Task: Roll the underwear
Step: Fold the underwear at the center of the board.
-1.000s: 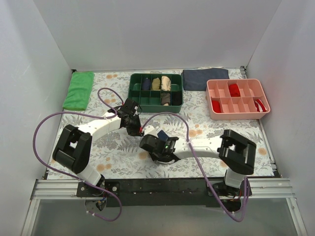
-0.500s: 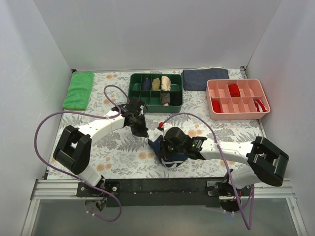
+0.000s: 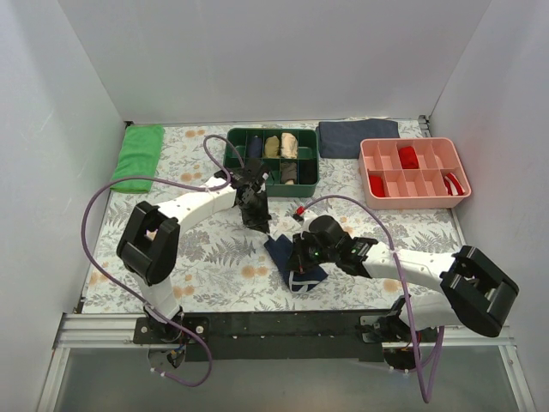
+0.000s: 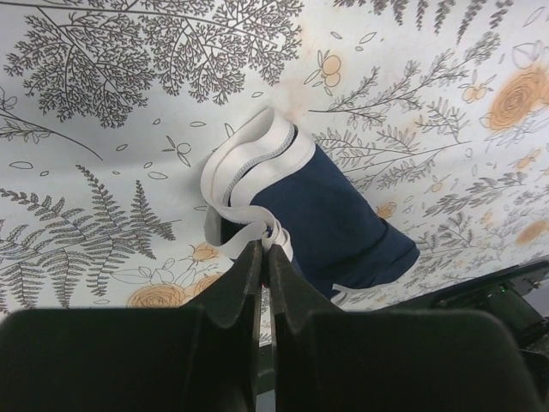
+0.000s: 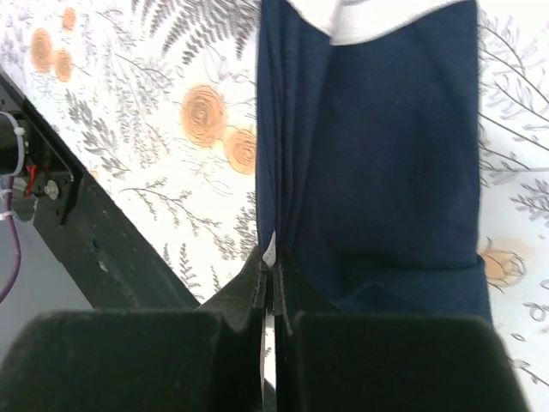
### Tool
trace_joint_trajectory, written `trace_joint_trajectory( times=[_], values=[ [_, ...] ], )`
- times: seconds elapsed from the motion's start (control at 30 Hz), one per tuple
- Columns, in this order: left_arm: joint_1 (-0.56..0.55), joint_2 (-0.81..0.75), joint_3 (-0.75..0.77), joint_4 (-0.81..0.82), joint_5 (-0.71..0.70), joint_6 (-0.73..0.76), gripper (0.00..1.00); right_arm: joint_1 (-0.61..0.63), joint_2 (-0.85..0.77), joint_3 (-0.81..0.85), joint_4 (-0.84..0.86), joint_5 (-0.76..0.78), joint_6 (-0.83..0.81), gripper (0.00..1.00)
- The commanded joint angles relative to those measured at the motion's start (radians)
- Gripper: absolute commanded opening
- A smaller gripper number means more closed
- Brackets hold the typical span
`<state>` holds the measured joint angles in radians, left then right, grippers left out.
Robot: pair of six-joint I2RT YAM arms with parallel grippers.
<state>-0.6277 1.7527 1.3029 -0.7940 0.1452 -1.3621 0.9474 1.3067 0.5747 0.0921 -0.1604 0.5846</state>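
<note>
Loosely folded navy underwear (image 4: pixel 336 225), white waistband bunched

L arm (image 3: pixel 196 206) & R arm (image 3: pixel 412 262): same build, smooth wht link shells btwn chunky blk joint housings. Each has one big boxy blk elbow block (image 3: pixel 147 243), rounded corners, open slot thru the middle. Wrists blk, packed w/ small parts.

Purple cable (image 3: pixel 93 206) runs in a loose loop off L arm to its base. 2nd purple cable (image 3: pixel 356 204) arcs over R arm, w/ small red fitting (image 3: pixel 300 210) nr wrist end.

L tool (image 4: pixel 263 247) & R tool (image 5: pixel 273 257): matte blk fingers (image 4: pixel 227 296), broad at root, tapering to thin wedge tips, faces smooth.
</note>
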Motion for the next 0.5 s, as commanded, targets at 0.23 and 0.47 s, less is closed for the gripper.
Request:
trace_joint_trajectory(
  times=[0.23, 0.47],
  values=[
    [-0.035, 0.126, 0.154, -0.054, -0.049, 0.038, 0.01, -0.062, -0.044, -0.099, 0.012, -0.077, 0.008, 0.01],
    [-0.055, 0.194, 0.222, -0.097, -0.073, 0.041, 0.0, -0.09, -0.027, -0.113, 0.02, -0.077, -0.003, 0.01]
  ],
)
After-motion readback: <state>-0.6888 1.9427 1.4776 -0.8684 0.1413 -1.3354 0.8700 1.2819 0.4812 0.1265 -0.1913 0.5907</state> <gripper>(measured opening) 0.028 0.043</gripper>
